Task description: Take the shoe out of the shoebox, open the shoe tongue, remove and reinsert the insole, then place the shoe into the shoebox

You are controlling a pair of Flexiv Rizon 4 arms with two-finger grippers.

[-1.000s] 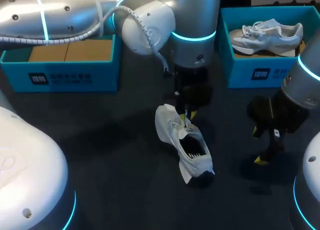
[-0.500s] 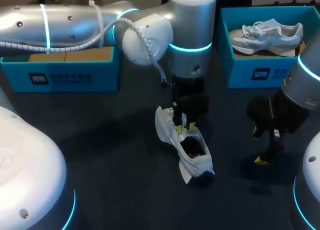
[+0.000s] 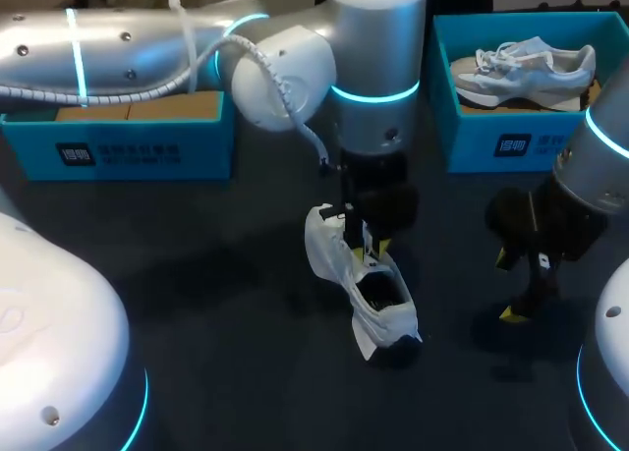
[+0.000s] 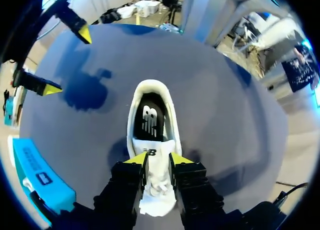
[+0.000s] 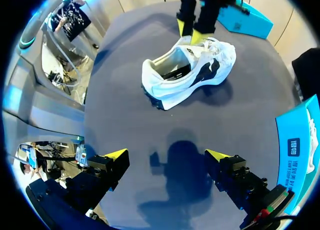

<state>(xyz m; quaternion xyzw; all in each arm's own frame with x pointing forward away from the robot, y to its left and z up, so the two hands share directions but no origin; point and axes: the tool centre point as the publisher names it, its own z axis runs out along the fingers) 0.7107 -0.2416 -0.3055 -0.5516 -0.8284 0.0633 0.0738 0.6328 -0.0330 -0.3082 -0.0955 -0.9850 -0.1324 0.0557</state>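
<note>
Left wrist view: the left claw (image 4: 158,160) pinches the tongue (image 4: 152,150) of the white shoe (image 4: 172,120), which lies mid-worktop (image 4: 230,120), out of its box.
Step in hand: opening the tongue. My advice is to draw it back toward the laces slowly, so the shoe stays flat and the insole (image 4: 150,112) is laid bare.
Right claw (image 5: 167,155): spread wide over bare worktop, well apart from the shoe. It could steady the heel.
Room: the teal shoebox (image 3: 138,151) and the second shoebox (image 3: 511,141) stand at the far edge, well apart from the shoe.
</note>
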